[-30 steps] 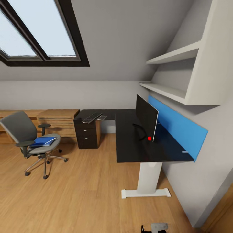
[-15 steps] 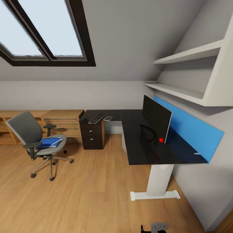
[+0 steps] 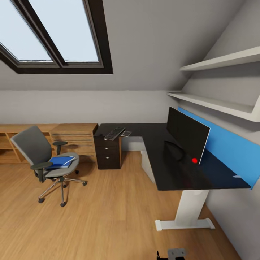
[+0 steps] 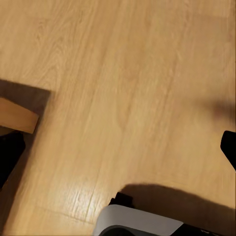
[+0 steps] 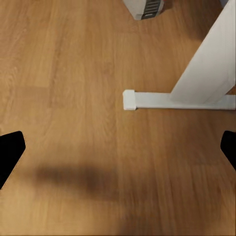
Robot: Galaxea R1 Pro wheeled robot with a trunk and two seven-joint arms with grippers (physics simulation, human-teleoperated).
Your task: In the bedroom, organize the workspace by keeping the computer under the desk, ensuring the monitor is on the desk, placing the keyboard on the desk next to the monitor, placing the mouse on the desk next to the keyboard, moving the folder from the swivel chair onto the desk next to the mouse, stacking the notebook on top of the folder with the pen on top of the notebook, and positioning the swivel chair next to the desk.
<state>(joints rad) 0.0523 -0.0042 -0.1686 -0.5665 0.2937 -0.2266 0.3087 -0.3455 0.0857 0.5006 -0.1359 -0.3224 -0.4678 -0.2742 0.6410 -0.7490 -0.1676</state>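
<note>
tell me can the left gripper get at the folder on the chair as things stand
Probably not yet. The folder lies on the swivel chair seat across open wooden floor, while the left gripper points down at bare floor.

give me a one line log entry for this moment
folder on chair | keyboard, monitor on desk
</note>
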